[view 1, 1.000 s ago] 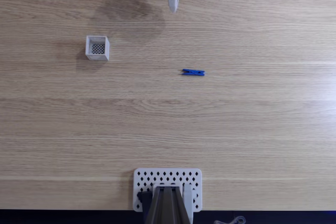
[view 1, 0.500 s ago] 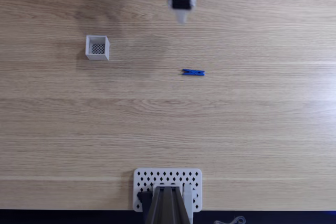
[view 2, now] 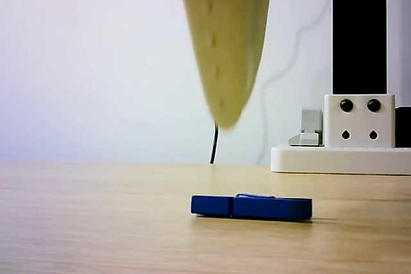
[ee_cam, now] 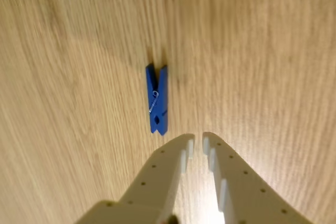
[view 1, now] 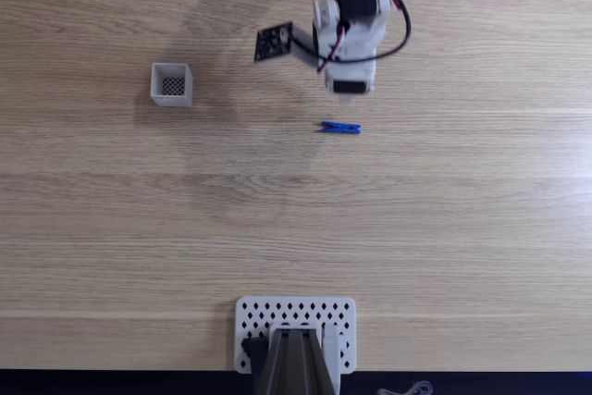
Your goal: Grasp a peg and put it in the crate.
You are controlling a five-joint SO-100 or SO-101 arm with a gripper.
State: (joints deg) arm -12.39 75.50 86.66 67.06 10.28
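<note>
Because the gripper (ee_cam: 198, 141) hangs above the table (view 1: 462, 228) with its two fingertips almost touching, only a thin slit between them and nothing held, the first risk is that it descends on the peg (ee_cam: 157, 99) too narrow to straddle it. In that case a fingertip would probably land on the plastic and skid or flip it rather than clamp it.

In the wrist view the peg lies flat just above and left of the fingertips, its length running up the frame, so the gripper is also offset to the right; coming straight down from here would likely meet bare wood. The peg is slim and low, as the other view (view 2: 252, 206) shows, so a shallow descent could pinch only its top edge and let it spring out.

In the fixed view the peg (view 1: 340, 127) sits right of centre in the upper half, just below the gripper (view 1: 348, 90). The crate (view 1: 172, 84) stands well apart in the upper left, open side up, with nothing between the two. Its mouth is small, so a peg carried crosswise might catch on the rim.

The white perforated plate (view 1: 296, 319) lies at the bottom centre, far from the path. The table edges are nowhere near the peg or the crate.
</note>
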